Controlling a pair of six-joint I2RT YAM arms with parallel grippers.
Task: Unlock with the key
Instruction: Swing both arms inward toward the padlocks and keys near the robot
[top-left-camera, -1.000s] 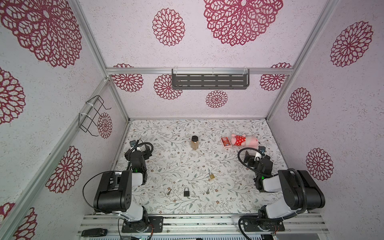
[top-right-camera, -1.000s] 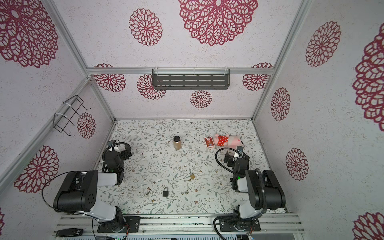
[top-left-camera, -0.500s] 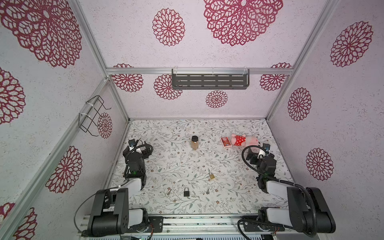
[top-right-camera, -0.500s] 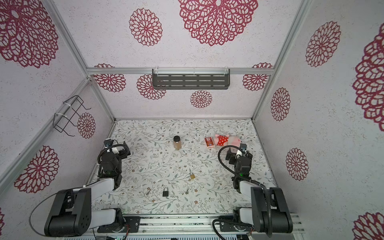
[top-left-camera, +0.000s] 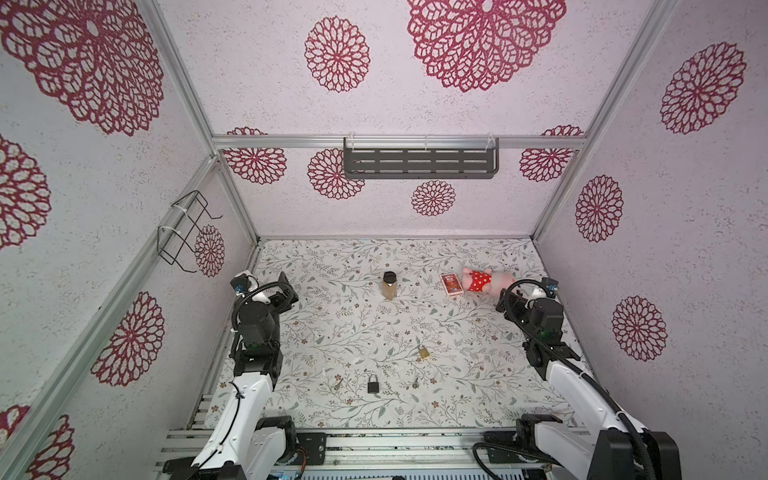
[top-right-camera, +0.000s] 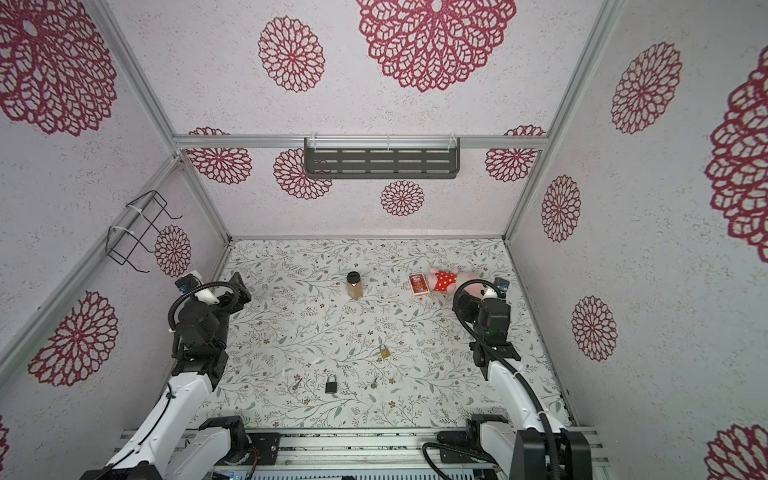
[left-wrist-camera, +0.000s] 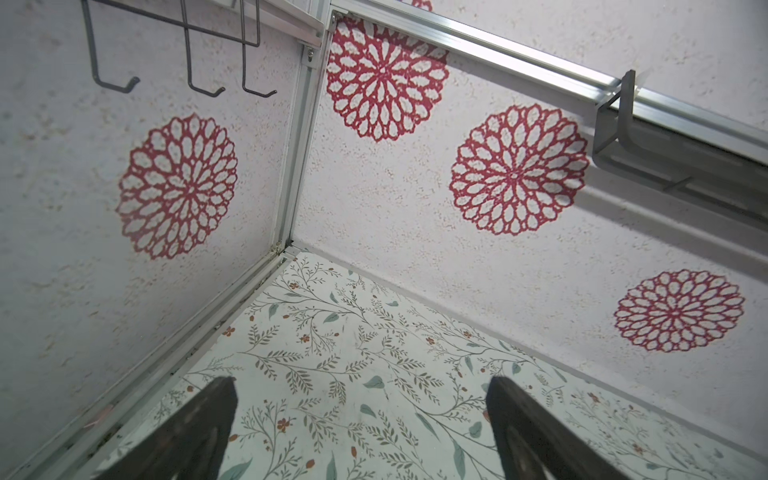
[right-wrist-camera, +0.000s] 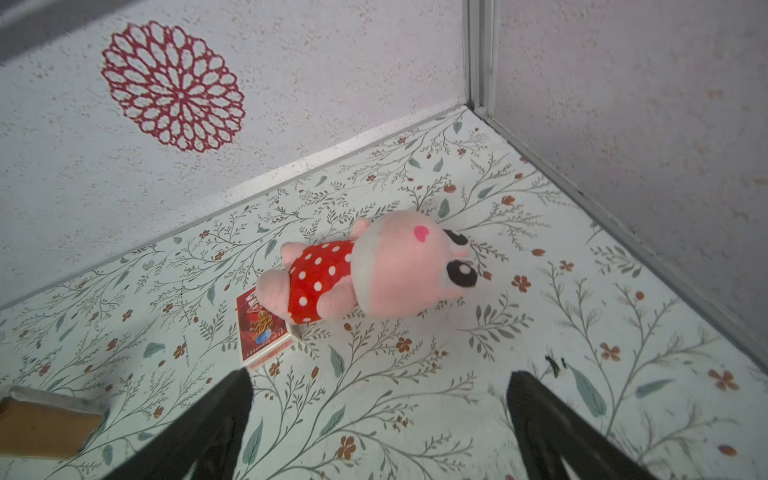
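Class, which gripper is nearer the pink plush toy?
Right. The right gripper hangs just short of the pink plush toy; the left gripper is on the opposite side of the table.

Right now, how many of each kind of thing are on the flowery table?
Padlocks: 2, black padlock, brass padlock
Keys: 2, brownish key, greyish key
Jars: 1, jar
Card boxes: 1, card box
Plush toys: 1, plush toy
Total: 7
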